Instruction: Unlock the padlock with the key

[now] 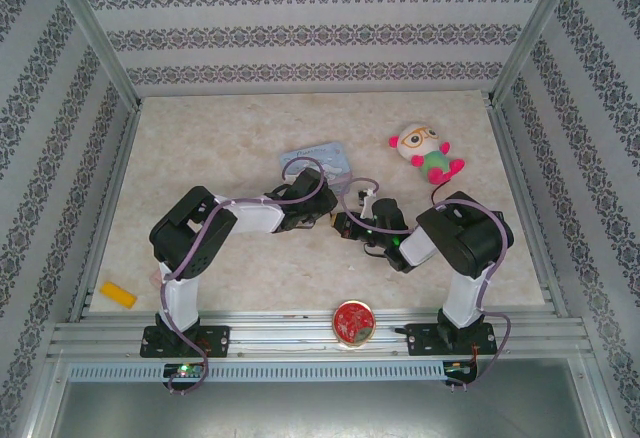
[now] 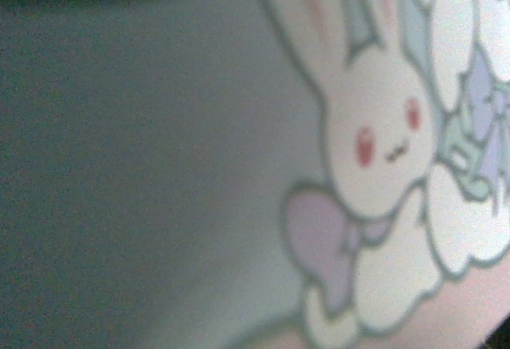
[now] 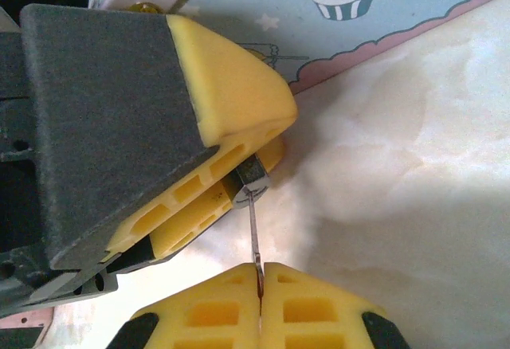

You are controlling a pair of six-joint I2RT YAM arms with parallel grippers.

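Note:
The padlock [image 3: 253, 182] shows as a small dark body with a silvery bottom face, pinched between the yellow fingers [image 3: 231, 86] of my left gripper [image 1: 328, 220]; its shackle is hidden. The key [image 3: 254, 233] is a thin grey blade standing edge-on. Its tip meets the padlock's bottom face, and its other end is clamped in my right gripper [image 3: 260, 273], which is shut on it. In the top view my right gripper [image 1: 349, 226] meets the left one nose to nose at mid-table.
A light-blue cartoon tin box [image 1: 318, 158] lies just behind the grippers and is close under the left wrist camera [image 2: 159, 166]. A plush toy [image 1: 428, 153] is at the back right. A yellow block [image 1: 118, 294] lies front left, a red round lid [image 1: 353, 321] at the front rail.

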